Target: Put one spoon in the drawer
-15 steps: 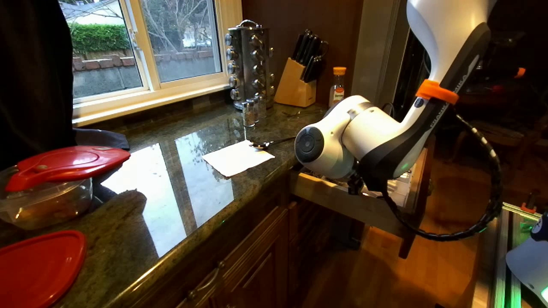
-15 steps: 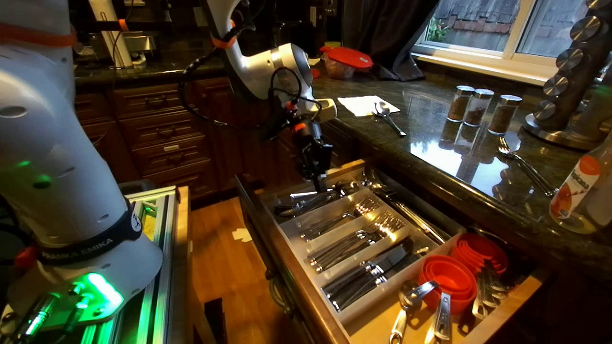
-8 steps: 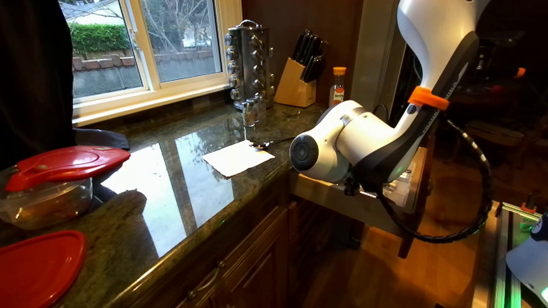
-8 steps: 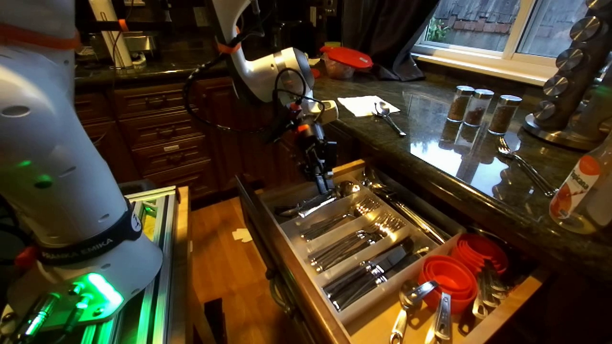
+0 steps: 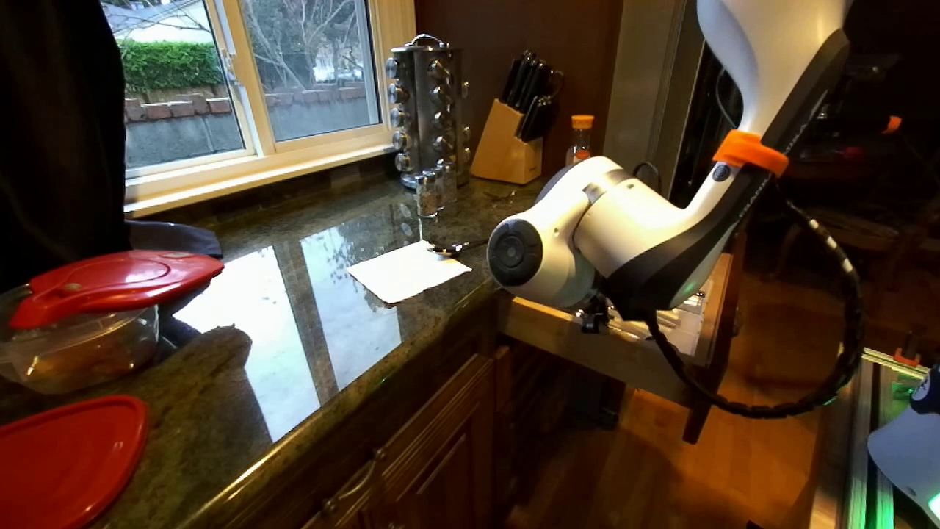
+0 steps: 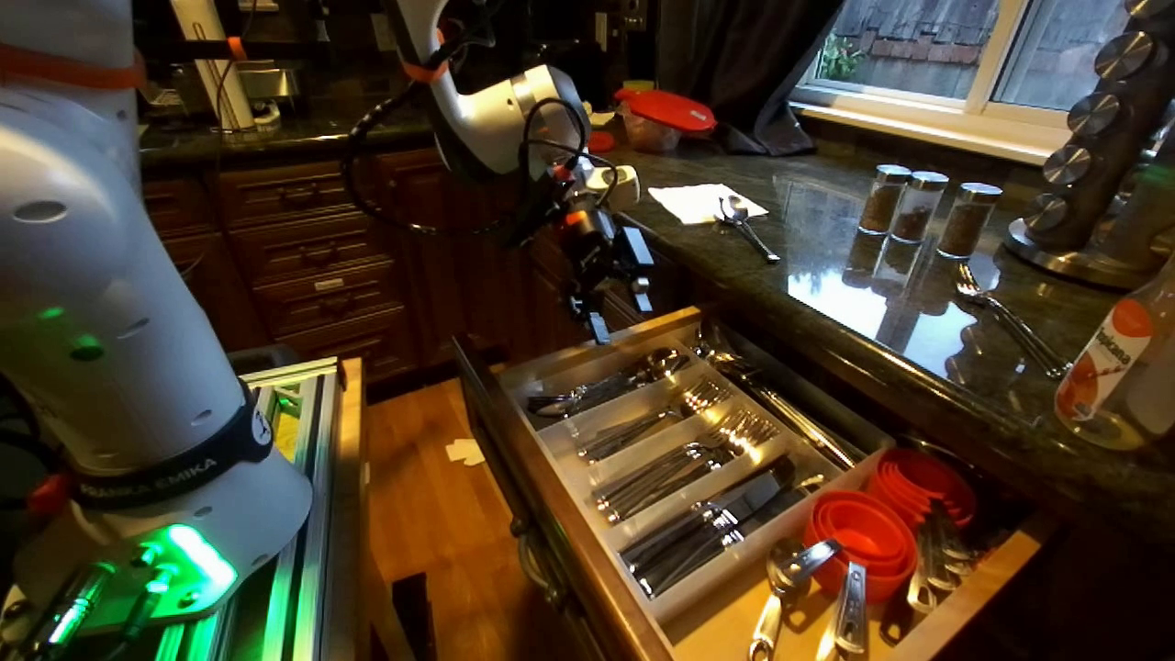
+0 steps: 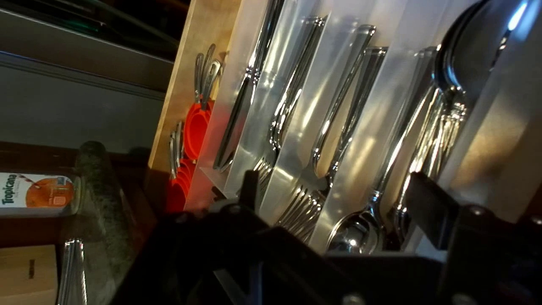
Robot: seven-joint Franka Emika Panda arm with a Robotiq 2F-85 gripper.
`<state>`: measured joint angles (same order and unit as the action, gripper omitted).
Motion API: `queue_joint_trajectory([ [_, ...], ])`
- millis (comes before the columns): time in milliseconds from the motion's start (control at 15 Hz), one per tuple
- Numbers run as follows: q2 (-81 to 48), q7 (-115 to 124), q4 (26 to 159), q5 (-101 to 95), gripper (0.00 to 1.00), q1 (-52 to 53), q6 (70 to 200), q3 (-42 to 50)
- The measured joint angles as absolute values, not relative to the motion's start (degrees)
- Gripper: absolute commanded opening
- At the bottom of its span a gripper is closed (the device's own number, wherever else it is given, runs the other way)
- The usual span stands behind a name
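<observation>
The claw (image 6: pixel 620 312) gapes near the drawer (image 6: pixel 562 505), whose divided tray (image 6: pixel 739 557) holds spoons (image 6: pixel 665 362), forks (image 6: pixel 745 430) and, probably, knives (image 6: pixel 711 523).

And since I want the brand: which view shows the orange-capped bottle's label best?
The wrist view: "Tropicana" reads whole on the label, though sideways. Exterior views show a tilted, less legible label, or a sliver above the arm.

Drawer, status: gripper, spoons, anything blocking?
Gripper open, holding nothing, above the open drawer. Spoons inside; another spoon on the counter. No obstruction seen between gripper and spoons.
</observation>
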<state>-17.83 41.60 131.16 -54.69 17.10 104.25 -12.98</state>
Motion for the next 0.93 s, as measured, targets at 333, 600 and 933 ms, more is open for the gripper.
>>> queue_joint_trajectory([
  [333, -7.64, 28.38, 132.74, -48.35, 1.00, 14.82, 104.46, -13.01],
  [600, 1.48, 11.06, 132.23, -37.01, 1.00, 11.41, 104.55, -11.26],
  [933, 7.73, -7.06, 128.70, -23.80, 1.00, 8.83, 104.62, -7.55],
])
